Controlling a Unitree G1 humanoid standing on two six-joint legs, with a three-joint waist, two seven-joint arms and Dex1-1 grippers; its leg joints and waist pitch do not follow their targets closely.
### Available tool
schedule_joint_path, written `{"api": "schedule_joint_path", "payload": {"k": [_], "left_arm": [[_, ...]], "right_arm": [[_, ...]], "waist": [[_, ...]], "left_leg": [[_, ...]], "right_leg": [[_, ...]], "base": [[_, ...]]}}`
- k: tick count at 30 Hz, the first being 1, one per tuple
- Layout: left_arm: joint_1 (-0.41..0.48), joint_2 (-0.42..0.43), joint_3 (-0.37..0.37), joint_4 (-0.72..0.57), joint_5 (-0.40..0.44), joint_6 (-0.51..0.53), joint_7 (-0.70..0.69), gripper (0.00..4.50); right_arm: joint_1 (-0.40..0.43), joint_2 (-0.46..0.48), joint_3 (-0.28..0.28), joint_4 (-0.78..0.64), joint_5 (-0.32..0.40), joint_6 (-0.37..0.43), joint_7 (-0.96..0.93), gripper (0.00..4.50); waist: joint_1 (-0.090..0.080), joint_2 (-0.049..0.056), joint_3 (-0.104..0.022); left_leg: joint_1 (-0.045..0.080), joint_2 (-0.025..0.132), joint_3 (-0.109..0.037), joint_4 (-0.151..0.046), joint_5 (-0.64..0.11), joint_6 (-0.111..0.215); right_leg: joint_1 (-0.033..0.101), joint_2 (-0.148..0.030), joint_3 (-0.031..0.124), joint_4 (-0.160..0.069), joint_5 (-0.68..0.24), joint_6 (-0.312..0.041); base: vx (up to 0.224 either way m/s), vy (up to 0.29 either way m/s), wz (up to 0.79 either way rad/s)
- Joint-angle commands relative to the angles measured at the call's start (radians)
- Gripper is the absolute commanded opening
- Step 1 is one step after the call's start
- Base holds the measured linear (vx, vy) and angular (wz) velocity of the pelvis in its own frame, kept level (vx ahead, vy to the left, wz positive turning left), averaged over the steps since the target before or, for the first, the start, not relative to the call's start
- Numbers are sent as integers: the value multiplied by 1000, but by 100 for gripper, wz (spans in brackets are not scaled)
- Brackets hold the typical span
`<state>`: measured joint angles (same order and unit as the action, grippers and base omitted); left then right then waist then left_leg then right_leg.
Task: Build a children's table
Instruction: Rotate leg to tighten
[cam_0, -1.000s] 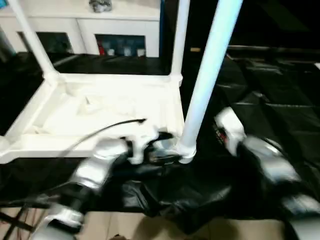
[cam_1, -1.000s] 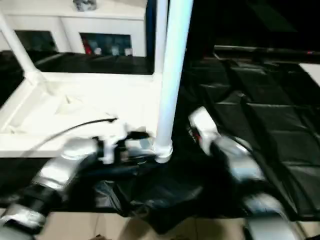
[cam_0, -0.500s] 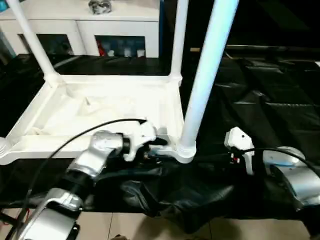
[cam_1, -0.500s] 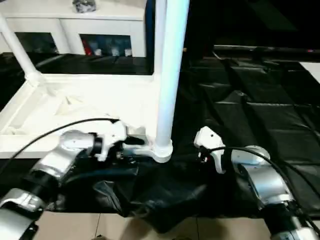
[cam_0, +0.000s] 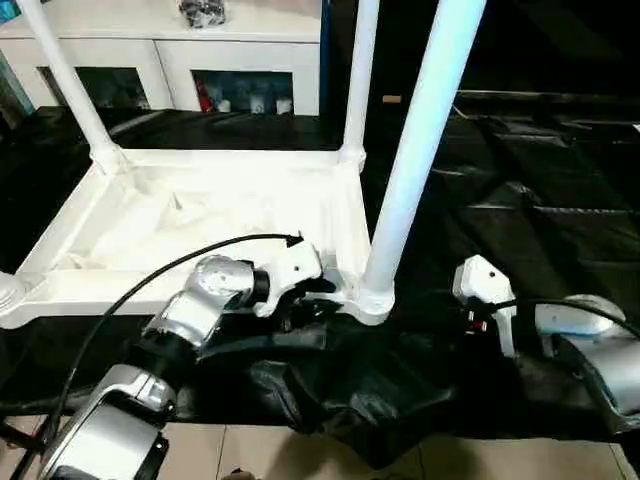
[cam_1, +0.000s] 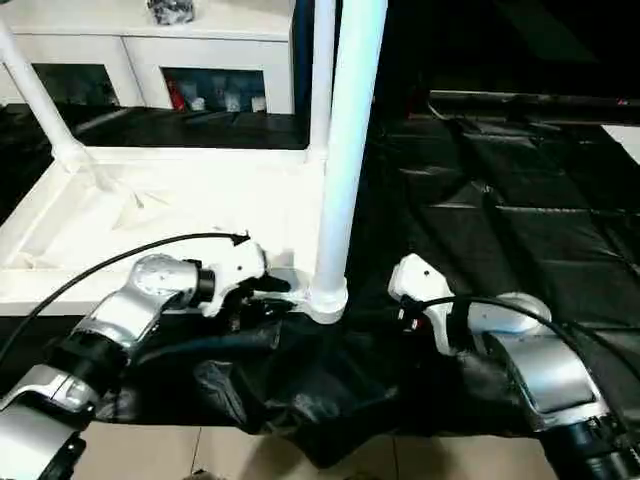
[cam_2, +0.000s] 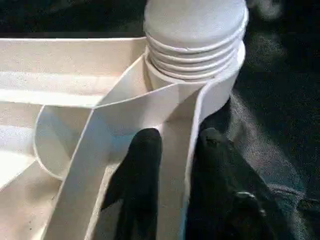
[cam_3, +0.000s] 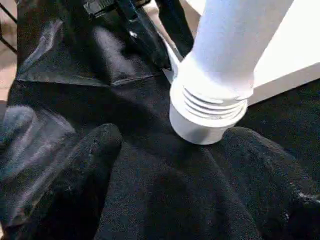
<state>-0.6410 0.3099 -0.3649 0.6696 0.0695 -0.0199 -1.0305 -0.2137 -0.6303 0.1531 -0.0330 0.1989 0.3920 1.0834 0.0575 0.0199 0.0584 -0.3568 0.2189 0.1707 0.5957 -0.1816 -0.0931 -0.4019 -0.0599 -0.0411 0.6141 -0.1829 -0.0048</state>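
Black sheeting (cam_0: 520, 190) covers the table where the work lies, and a white cabinet with glass doors (cam_0: 200, 60) stands along the back. On the sheeting the upside-down tabletop (cam_0: 190, 215) lies flat with its ribbed underside facing up, its long axis running across the view from the robot's left to its right. Three legs stand upright in its corner sockets, their long axes close to vertical: the near right leg (cam_0: 420, 150), the far right leg (cam_0: 358, 70) behind it, and the far left leg (cam_0: 62, 75), which leans a little. The near right leg sits in the near right corner socket (cam_2: 195, 65), its ridged base showing just above the socket's lip. The left claw (cam_2: 172, 165) is at the tabletop's near rim right beside that socket, clenched on the tabletop's thin outer wall: one black finger (cam_2: 142, 165) presses inside the wall and the other outside it. The right claw (cam_3: 165, 170) hovers low over the sheeting just beside the same corner, released, its two black fingers (cam_3: 75, 165) spread wide to either side of the socket's base and holding nothing. A black cable (cam_0: 170, 265) arcs over the left forearm.
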Motion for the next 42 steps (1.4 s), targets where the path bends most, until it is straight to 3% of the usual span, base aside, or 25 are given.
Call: {"api": "schedule_joint_path", "payload": {"k": [1,8,9,17,19,21,22,23,29,31,34,38,42], "left_arm": [[-12,16,-11,19,25,16,21,99],[6,38,-41,-13,63,57,-8,39],[8,39,-40,-25,60,88,-19,35],[33,9,40,-182,-81,432,-43,4],[41,11,44,-204,-84,461,-35,4],[69,17,44,-252,-69,457,-18,4],[84,19,45,-264,-64,428,-14,4],[95,21,45,-270,-61,395,-13,4],[132,52,27,-309,-52,329,-16,0],[144,53,42,-324,-84,342,-28,0],[149,63,45,-343,-102,359,-57,58],[144,82,64,-324,-109,352,-68,58],[137,92,69,-304,-117,342,-85,58]], "right_arm": [[9,-7,-13,-27,6,19,-7,375],[9,-16,-14,-41,15,35,-15,375],[7,-17,-14,-41,16,36,-16,375],[-41,23,-48,-14,26,11,-63,375],[-51,32,-51,-6,26,12,-74,375],[-64,41,-48,9,20,20,-89,375],[-66,45,-46,15,16,24,-97,375],[-67,49,-44,19,14,25,-102,375],[-73,68,-42,15,28,48,-116,423],[-72,71,-31,7,36,56,-113,445],[-70,75,-22,4,31,52,-118,450],[-68,79,-12,3,31,50,-119,450],[-60,72,-10,-8,34,53,-108,450]], "waist": [[0,-6,-63],[-5,-11,-62],[-9,-15,-63],[-23,-6,-72],[-22,-6,-71],[-23,-8,-69],[-24,-18,-67],[-23,-13,-66],[-26,-12,-64],[-25,-14,-65],[-24,-12,-66],[-21,-9,-67],[-19,-9,-67]], "left_leg": [[2,1,1,-67,-263,31],[1,1,-1,-68,-262,30],[-1,0,1,-67,-253,32],[-7,-2,4,-60,-166,54],[-5,-1,5,-59,-173,57],[-6,0,4,-61,-177,59],[-6,-1,6,-60,-184,61],[-4,-1,5,-62,-192,60],[-3,-2,3,-66,-224,44],[-2,-1,4,-65,-213,42],[-4,-1,5,-65,-199,43],[1,0,6,-64,-198,46],[1,0,6,-65,-203,41]], "right_leg": [[49,-53,32,-96,-341,-163],[49,-55,32,-96,-358,-159],[50,-54,32,-95,-349,-160],[58,-52,32,-76,-164,-239],[58,-52,33,-78,-173,-242],[59,-52,32,-81,-187,-238],[57,-51,32,-85,-217,-226],[54,-52,32,-89,-253,-214],[48,-50,31,-96,-347,-161],[48,-50,33,-92,-322,-169],[49,-51,34,-87,-288,-181],[47,-49,34,-85,-245,-201],[48,-50,35,-85,-255,-196]], "base": [[0,0,0],[0,0,0],[0,0,0],[0,0,0],[0,0,0],[0,0,0],[0,0,0],[0,0,0],[0,0,0],[0,0,0],[0,0,0],[0,0,0],[0,0,0]]}}
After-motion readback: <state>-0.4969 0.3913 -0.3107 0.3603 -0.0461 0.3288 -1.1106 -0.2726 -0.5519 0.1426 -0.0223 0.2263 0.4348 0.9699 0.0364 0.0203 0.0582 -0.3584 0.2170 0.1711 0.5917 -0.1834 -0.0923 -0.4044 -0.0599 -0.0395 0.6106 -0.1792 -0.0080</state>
